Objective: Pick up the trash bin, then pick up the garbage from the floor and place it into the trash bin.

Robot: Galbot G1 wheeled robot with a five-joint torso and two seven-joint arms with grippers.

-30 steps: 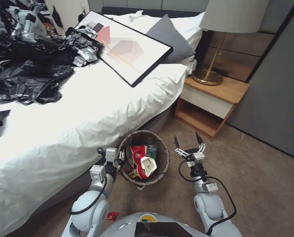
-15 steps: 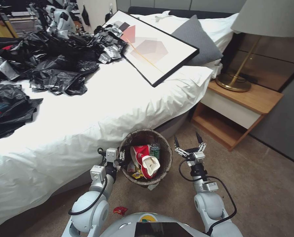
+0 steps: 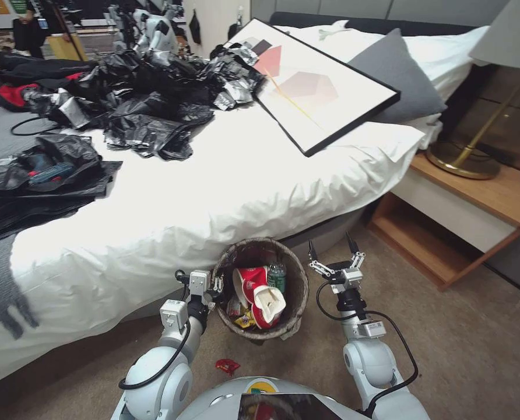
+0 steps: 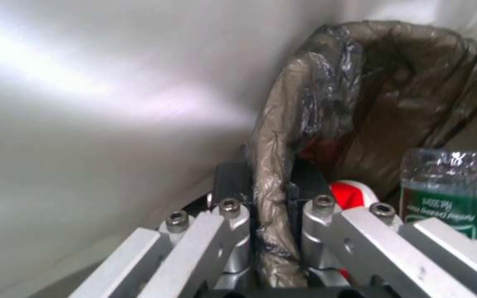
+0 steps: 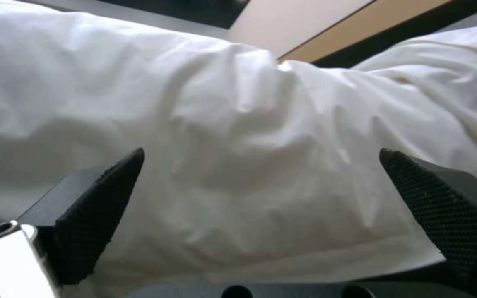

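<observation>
Camera's swung round since the earlier frames, so the bed (image 3: 213,192) and nightstand (image 3: 475,216) slide toward the right of the frame and more of the black plastic sheets (image 3: 137,111) show up in the upper left; both arms and the bin sit in the same spot relative to the robot, so it looks like the base turning, not the stuff moving. Progress-wise: the trash bin (image 3: 260,289) is in the lower middle of the head view, just in front of the bed edge, with the left tool (image 3: 213,287) pinched tight on its bag-lined rim. It's already got red-and-white cups (image 3: 254,286), a green bottle (image 3: 276,274) and a yellow wrapper (image 3: 245,319) inside. Right tool (image 3: 334,254) hangs just right of the bin, spread wide and holding nothing. What's left, I reckon: a tiny red wrapper (image 3: 227,366) on the carpet at the bottom of the frame.
</observation>
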